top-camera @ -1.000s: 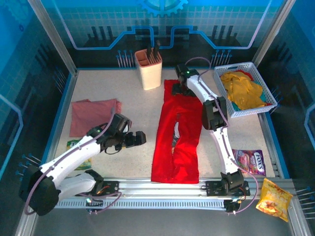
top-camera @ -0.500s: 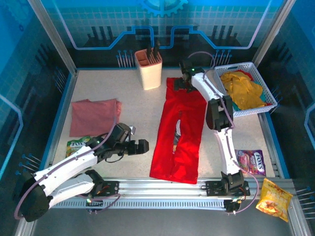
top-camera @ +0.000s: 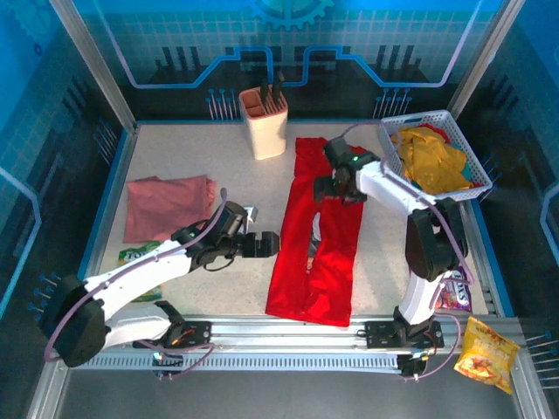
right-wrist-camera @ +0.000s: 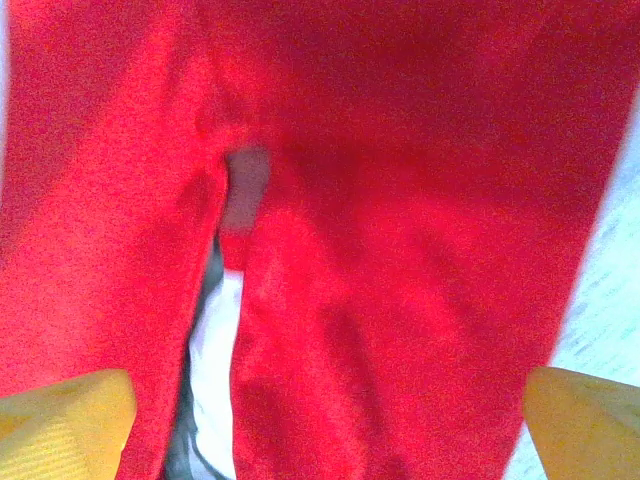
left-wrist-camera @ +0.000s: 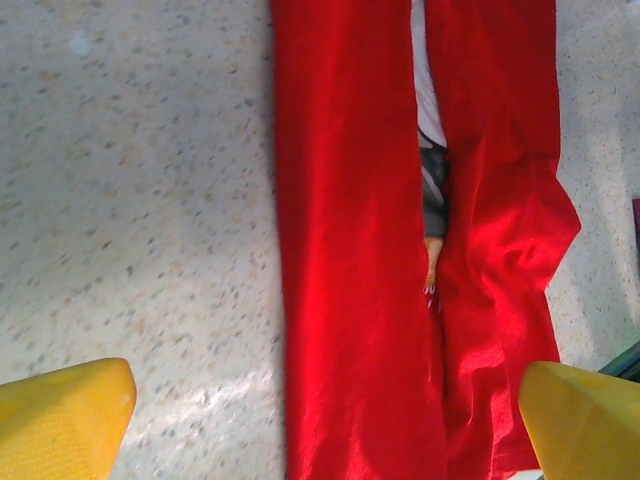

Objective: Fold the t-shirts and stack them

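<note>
At table centre | right gripper [top-camera: 334, 190] spread wide over upper red t-shirt [top-camera: 325, 249], folded lengthwise | left gripper [top-camera: 266, 244] spread, just beside its left edge | pink t-shirt [top-camera: 166, 205] folded, far left | yellow t-shirts [top-camera: 432, 157] in basket [top-camera: 463, 131], right

The left hand [top-camera: 266, 245] stretches out low to the right with fingers spread wide, while the right hand [top-camera: 334, 188] hangs from the sharply bent right arm [top-camera: 393, 186], fingers likewise wide apart.
</note>
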### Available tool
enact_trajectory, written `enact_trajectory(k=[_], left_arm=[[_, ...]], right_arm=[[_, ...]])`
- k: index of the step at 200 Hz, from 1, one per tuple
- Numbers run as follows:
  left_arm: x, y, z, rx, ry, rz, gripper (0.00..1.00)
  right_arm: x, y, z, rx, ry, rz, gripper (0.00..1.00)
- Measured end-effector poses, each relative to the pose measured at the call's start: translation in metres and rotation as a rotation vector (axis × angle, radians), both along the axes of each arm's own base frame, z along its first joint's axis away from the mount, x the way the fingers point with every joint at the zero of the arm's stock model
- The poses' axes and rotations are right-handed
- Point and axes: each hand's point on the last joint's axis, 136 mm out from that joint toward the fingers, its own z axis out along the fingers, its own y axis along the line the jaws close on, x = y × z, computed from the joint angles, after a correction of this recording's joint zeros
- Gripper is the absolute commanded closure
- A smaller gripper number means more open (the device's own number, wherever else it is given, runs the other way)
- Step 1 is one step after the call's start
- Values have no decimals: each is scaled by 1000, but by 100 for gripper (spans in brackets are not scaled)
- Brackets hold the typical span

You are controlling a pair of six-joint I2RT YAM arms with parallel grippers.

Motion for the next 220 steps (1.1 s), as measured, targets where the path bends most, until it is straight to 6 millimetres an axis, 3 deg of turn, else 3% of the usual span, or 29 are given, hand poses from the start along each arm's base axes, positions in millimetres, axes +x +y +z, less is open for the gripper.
enact_trajectory(k=[22, 45, 67, 96, 154, 188, 220], left_arm=[[11, -9, 5, 18, -8, -27, 1], [25, -18, 20, 22, -43, -53, 1], [28, -21, 24, 20, -56, -61, 1], [27, -19, 19, 29, -43, -60, 1], [22, -13, 1, 60, -3, -55, 4], [30, 7, -14, 49, 64, 3, 18], [28, 25, -40, 40, 178, 33, 29]], right_arm=[[-37, 3, -34, -17, 95, -2, 0], [-52, -9, -55, -31, 156, -42, 0], [-42, -6, -62, -19, 177, -55, 0], [-10, 2, -62, 3, 146, -70, 0], [52, -11, -59, 15, 86, -78, 0], [50, -13, -57, 21, 79, -72, 0], [15, -14, -38, 88, 79, -54, 0]])
